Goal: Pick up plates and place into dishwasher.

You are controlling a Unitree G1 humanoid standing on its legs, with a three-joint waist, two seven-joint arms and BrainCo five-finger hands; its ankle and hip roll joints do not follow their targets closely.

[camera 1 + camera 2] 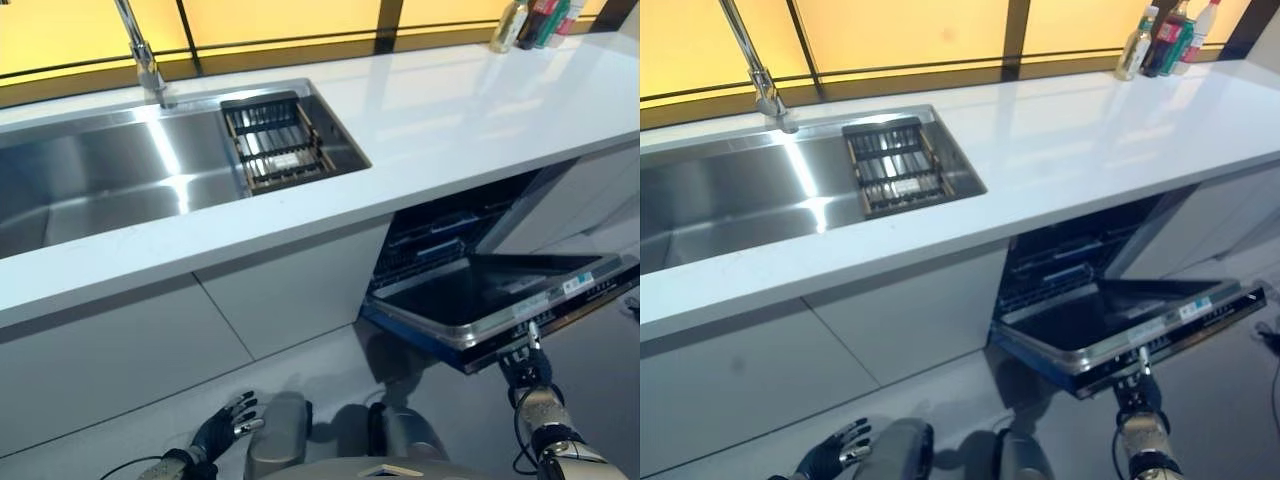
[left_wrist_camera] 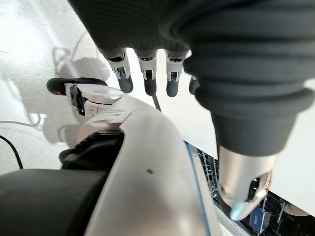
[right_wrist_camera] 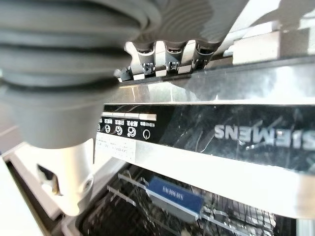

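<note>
Kitchen, domestic-style fit-out. Evidence: long white worktop with inset stainless sink, swivel tap, dark drainer rack sitting in the sink's right end. Plain white cabinet fronts below, built-in dishwasher with door dropped open. Bottles at the worktop's far right corner.

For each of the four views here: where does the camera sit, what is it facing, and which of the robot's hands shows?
Left eye view: head camera, facing down at the sink, the counter and the dishwasher door; left hand low, right hand at the door's edge.
Right eye view: the same scene, slightly offset.
Left wrist view: along the left hand's relaxed fingers, facing the floor.
Right wrist view: along the right hand, fingers hooked over the door's edge.
Shared: both eye views and the right wrist view show the door.
</note>
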